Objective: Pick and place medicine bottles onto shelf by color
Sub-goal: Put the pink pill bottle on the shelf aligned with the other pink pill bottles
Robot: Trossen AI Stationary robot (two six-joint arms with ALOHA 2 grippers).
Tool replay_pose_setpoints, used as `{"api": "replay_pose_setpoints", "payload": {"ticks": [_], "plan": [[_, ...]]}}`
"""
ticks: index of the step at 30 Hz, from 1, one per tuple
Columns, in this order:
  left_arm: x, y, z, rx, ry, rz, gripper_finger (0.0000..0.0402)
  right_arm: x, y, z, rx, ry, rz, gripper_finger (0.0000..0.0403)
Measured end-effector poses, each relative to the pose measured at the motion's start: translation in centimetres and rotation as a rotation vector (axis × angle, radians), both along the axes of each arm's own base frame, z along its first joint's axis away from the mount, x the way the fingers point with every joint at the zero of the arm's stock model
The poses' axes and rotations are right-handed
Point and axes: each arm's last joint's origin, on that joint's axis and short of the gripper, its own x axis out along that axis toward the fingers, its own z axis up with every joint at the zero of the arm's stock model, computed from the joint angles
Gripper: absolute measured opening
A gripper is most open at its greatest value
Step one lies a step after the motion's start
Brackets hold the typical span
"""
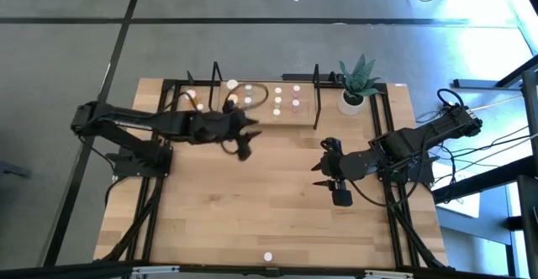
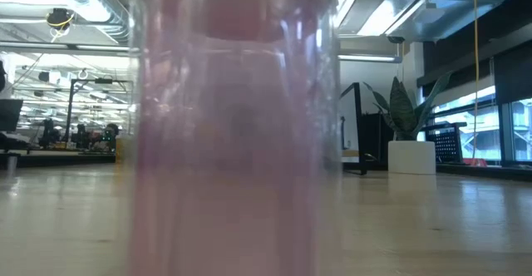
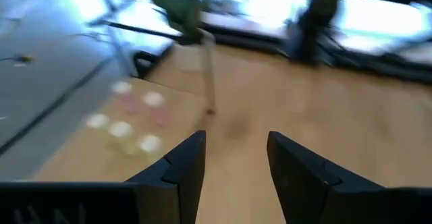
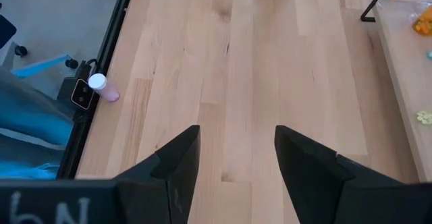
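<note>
Several medicine bottles with white caps stand on the shelf [image 1: 290, 119] at the table's far side: pink ones [image 1: 296, 104], pale ones [image 1: 250, 94] and orange ones [image 1: 192, 96]. The left wrist view shows them blurred [image 3: 138, 126]. One pink bottle [image 1: 267, 257] stands alone at the table's near edge; it fills the low view [image 2: 237, 143] and shows in the right wrist view [image 4: 101, 88]. My left gripper [image 1: 245, 140] hovers open just in front of the shelf, nothing between its fingers [image 3: 233, 177]. My right gripper [image 1: 328, 178] hangs open over the table's right half [image 4: 236, 170].
A green plant in a white pot [image 1: 353, 94] stands at the far right, beside the shelf's black end loop [image 1: 317, 94]. Bare wooden table [image 1: 252, 203] lies between the grippers and the near edge. A black frame [image 1: 395, 195] runs along the table's sides.
</note>
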Motion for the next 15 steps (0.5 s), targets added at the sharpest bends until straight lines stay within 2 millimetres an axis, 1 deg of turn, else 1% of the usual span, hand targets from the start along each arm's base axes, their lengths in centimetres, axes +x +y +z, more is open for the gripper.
{"api": "replay_pose_setpoints", "payload": {"ticks": [2, 4, 7, 11, 15], "plan": [[-0.8, -1.3, 0.0, -0.035, 0.038, -0.095, 0.0151, 0.0, 0.0, 0.0, 0.000, 0.000, 0.000, 0.0194], [-1.4, -2.7, 0.0, -0.110, 0.064, -0.201, 0.0151, 0.0, 0.0, 0.0, 0.000, 0.000, 0.000, 0.0194], [-2.2, -5.3, -0.2, -0.189, 0.100, -0.317, 0.0151, 0.0, 0.0, 0.0, 0.000, 0.000, 0.000, 0.0194], [-3.2, -8.3, -0.4, -0.272, 0.122, -0.379, 0.0151, 0.0, 0.0, 0.0, -0.005, -0.001, 0.005, 0.0194], [-4.4, -10.7, -0.6, -0.394, 0.137, -0.370, 0.0151, 0.1, 0.0, 0.1, -0.034, -0.016, 0.037, 0.0194]]}}
